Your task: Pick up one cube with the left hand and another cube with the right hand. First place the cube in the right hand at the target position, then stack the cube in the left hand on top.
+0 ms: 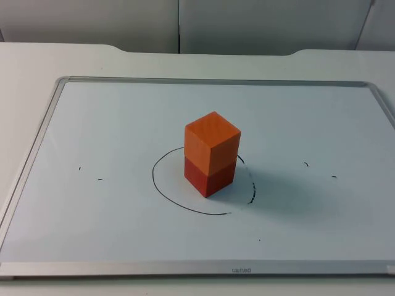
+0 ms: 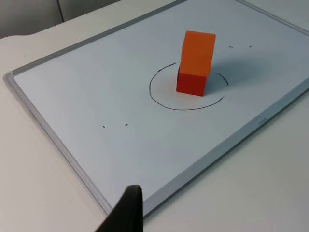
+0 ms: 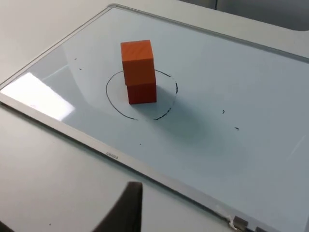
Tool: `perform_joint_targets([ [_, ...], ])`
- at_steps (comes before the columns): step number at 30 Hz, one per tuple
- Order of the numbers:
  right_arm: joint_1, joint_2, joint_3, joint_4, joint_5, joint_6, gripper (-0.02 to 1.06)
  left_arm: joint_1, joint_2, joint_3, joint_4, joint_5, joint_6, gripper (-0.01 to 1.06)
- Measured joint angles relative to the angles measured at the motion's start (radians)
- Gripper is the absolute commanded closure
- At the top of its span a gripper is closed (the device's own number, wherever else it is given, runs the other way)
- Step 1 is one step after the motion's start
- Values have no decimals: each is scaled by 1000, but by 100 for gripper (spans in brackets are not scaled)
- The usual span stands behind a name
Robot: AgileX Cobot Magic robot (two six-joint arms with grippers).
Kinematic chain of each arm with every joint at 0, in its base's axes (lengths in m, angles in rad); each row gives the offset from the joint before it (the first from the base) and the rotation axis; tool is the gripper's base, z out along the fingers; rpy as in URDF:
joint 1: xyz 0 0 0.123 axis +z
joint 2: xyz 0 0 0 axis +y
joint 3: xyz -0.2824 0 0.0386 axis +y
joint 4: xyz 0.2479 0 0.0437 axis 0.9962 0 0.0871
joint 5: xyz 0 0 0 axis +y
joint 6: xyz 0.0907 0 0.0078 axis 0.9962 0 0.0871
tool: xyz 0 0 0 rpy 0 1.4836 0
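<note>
**Now: two cubes stacked inside the drawn circle, both arms back**

Currently the orange cube (image 1: 212, 145) sits on top of the red cube (image 1: 210, 176), edges roughly flush, stack upright; top view has the pair at centre frame, standing inside the hand-drawn black circle (image 1: 162, 188) on the whiteboard (image 1: 92, 123); stack is about at the circle's centre; circle line is broken on its right side.

Whiteboard lies flat on the white table (image 1: 37, 61), silver frame all round, small logo on the near edge; short black tick marks (image 1: 89, 174) left of the circle and another pair to the right, well apart from the cubes; grey partition wall (image 1: 259, 24) across the top of frame.

Left gripper (image 2: 126, 212): off the board, over bare table near its frame, well apart from the stack; one black fingertip in view, nothing seen in it; can't tell how far the claw is spread.

Right gripper (image 3: 126, 208): same story, over the table just outside the board's near edge, away from the cubes; one fingertip visible, claw open.
</note>
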Motion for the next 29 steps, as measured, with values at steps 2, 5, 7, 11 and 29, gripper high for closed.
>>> perform_joint_targets([
  [2, -40, 0, 0, 0, 0, 0, 0, 41, 0, 0, 0, 0, 0, 0],
  [5, -95, 0, 0, 0, 0, 1, 0, 99, 0, 0, 0, 0, 0, 0],
  [7, -154, 0, 0, 0, 0, 1, 0, 160, 0, 0, 0, 0, 0, 0],
  [11, -262, 0, 0, 0, 0, 1, 0, 258, 0, 0, 0, -2, 0, 0],
  [29, -495, 0, 0, 0, 0, 2, 0, 585, 0, 0, 0, -2, 0, 0],
])
